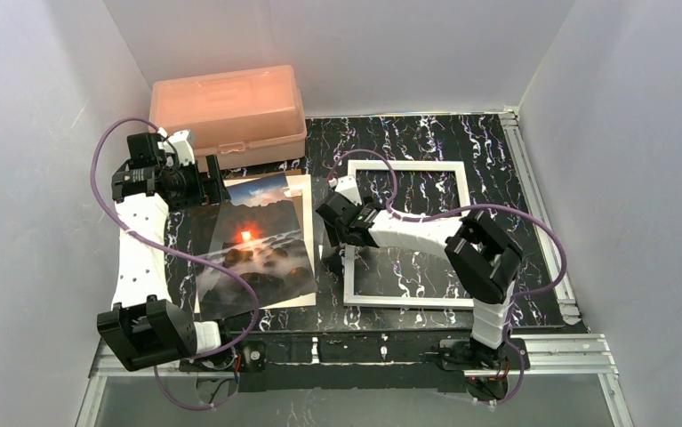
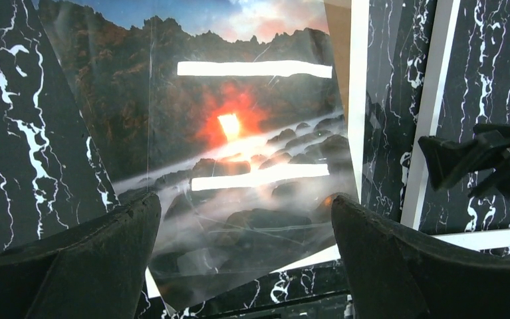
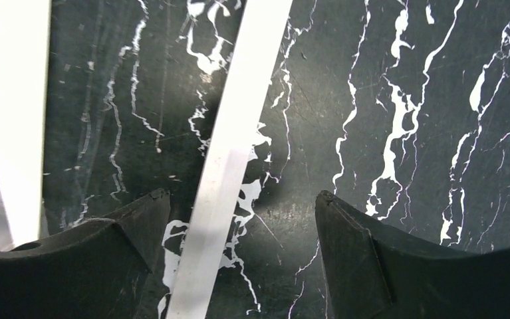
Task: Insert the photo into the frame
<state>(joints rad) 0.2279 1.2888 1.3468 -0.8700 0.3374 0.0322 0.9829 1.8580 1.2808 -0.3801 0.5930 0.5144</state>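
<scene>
From the top view, the photo [image 1: 257, 245] lay flat on the black, white-veined desk [image 1: 515, 222], picture side up and turned a little crooked. It lay on the left side of the desk, just in front of a pink box [image 1: 230, 111]. A pale edge showed along its right side and its near side. The frame [image 1: 426, 164] lay flat to the right of the photo, and only the desk showed through its middle. The photo was outside the frame. The left end effector [image 1: 219, 187] hung over the far left corner of the photo with its two fingers spread apart and nothing between them. The right end effector [image 1: 326, 233] hung low over the left side of the frame, in the gap between frame and photo, and a purple cable [image 1: 426, 213] looped over the right arm. From the left wrist view, both black fingers [image 2: 92, 266] stood wide apart at the bottom. The shiny photo filled the space past them, with its orange sun, dark rocks and two bright bars of light. A thin brown strip [image 2: 337, 40] showed at the photo's top right edge, and the tip of the other end effector poked in from the right. From the right wrist view, the fingers [image 3: 372, 266] were also spread. One white bar of the frame ran between them, closer to the left finger. I could not tell if it touched. Another white strip [image 3: 16, 119] ran down the left edge.
</scene>
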